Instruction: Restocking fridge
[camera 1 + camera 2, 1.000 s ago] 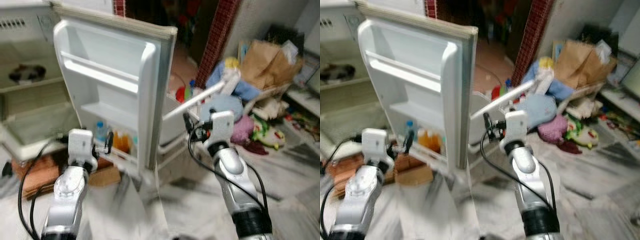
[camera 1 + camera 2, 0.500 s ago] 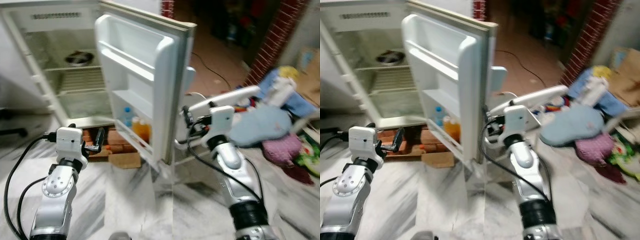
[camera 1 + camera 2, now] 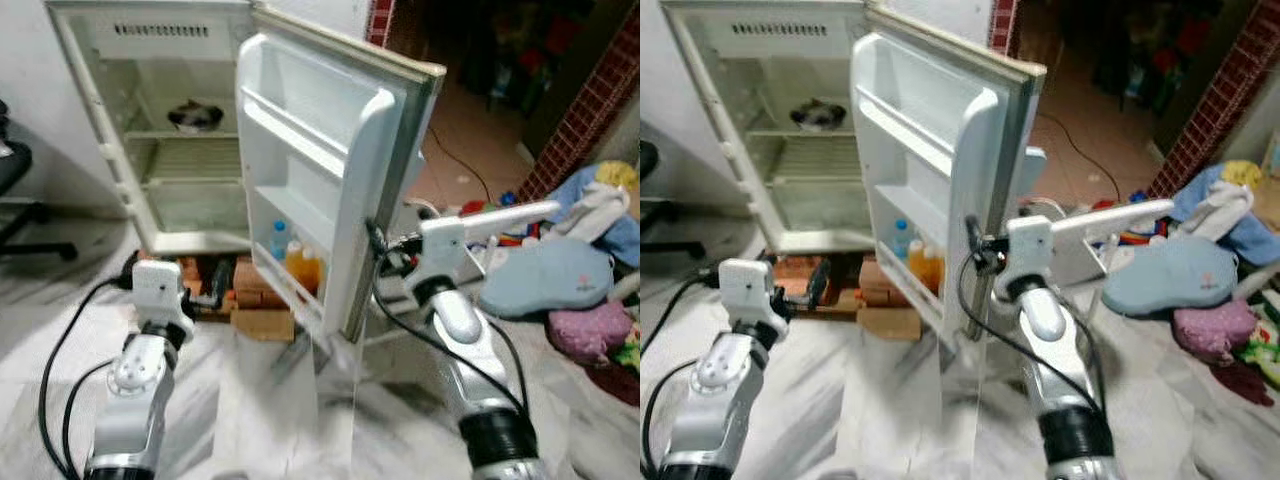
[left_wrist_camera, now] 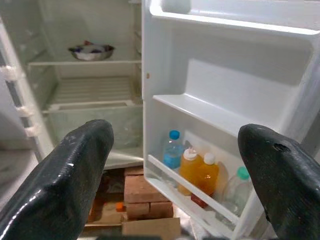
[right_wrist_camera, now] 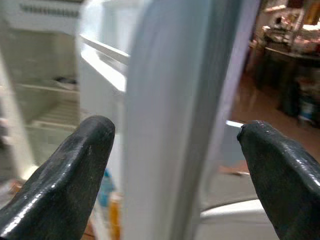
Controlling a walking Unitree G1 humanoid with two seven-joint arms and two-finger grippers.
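While the fridge door (image 3: 330, 190) stands open, we hold our right gripper (image 5: 172, 165) spread wide, a finger on each side of the door's free edge, clasping nothing; our left gripper (image 4: 170, 170) is likewise spread and empty, low before the fridge (image 3: 170, 140). The bottles (image 4: 192, 167) sit in the bottom door shelf (image 4: 200, 207), a metal bowl (image 4: 91, 50) on an inner shelf. To do well, we should probably keep the door edge centred between the fingers and swing it steadily, without jolting those bottles.
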